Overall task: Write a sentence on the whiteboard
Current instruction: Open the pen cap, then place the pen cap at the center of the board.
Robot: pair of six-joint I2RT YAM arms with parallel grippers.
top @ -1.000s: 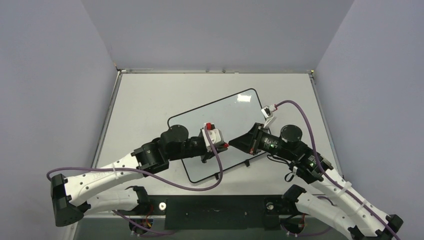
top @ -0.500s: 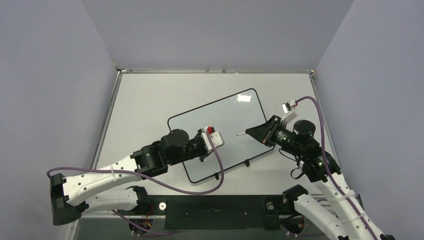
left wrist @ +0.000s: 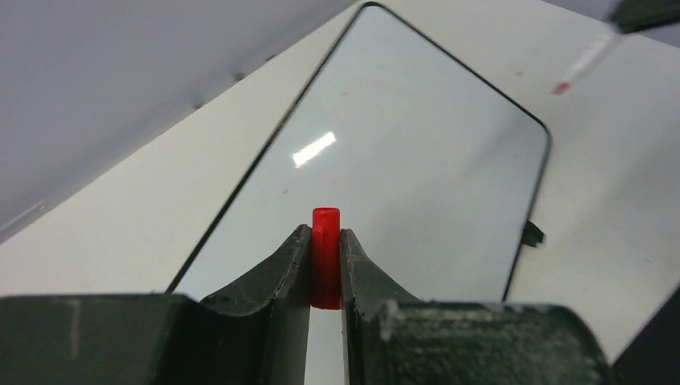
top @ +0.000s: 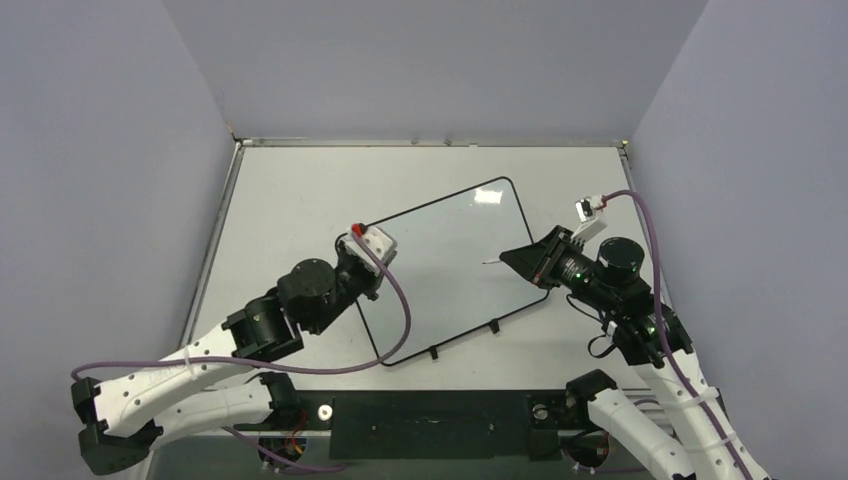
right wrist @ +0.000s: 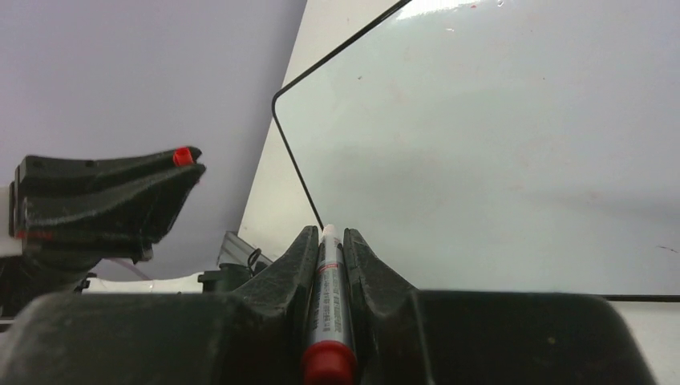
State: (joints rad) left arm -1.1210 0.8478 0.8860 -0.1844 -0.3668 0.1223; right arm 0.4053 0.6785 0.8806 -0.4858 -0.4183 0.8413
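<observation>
Well, over on the left, the left gripper (left wrist: 325,234) hangs high above the left end of the whiteboard (top: 450,270). Its jaws are clenched on a small red cap (left wrist: 325,269), which lies lengthwise between them and pokes out a little past their tips.

The whiteboard lies flat on the white surface (top: 290,190), roughly in the middle and turned at an angle, so its far right corner points toward the back. Its glossy face catches a bright patch of light near that corner. A thin black rim runs all round it, and two small black clips (top: 494,327) sit on the near long edge.

On the right, the right gripper (top: 512,260) reaches in across the board's right edge. Its jaws are grasping a marker (right wrist: 328,297), with the white barrel lying lengthwise between them, the red butt toward the wrist and the tip out over the right part of the board. The tip does not touch the board. The two grippers are well apart.
</observation>
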